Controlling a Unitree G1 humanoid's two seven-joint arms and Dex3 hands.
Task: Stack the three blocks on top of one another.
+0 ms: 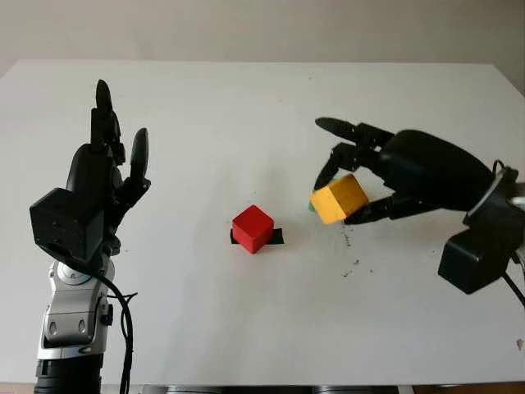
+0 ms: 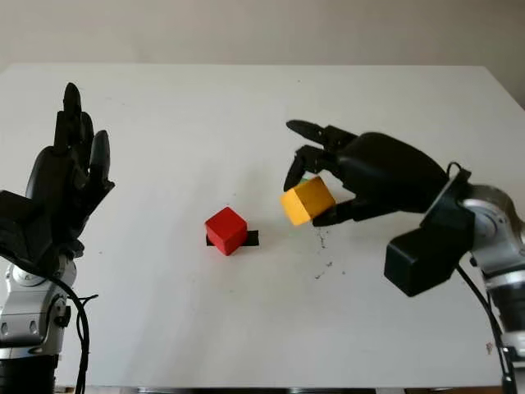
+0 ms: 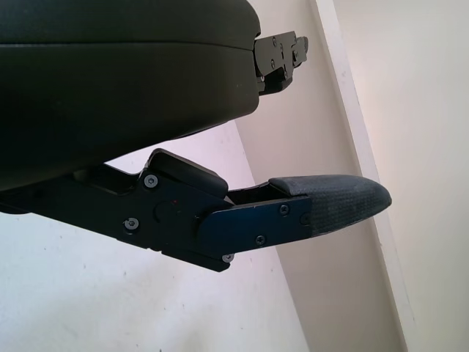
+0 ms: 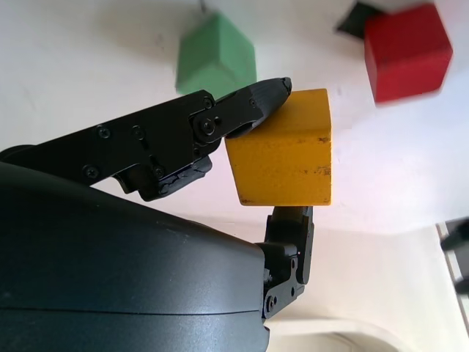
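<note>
Pinching the yellow block [image 1: 339, 198] between fingertips [image 4: 262, 94], right hand [image 1: 385, 176] is lifting it clear of the white table [image 1: 246, 320], green block [image 4: 215, 58] sitting just behind it, red block [image 1: 252, 228] lying mid-table on a black patch [image 1: 277, 236], left hand [image 1: 102, 176] is hovering open at the left, holding nothing

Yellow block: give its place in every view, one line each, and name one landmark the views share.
Left eye view: yellow block right of centre, held above the table by the right hand.
Right eye view: just right of centre, in the same grasp.
Left wrist view: not in it.
Right wrist view: at centre, pinched between black fingers.
Shared landmark: the red block.
</note>
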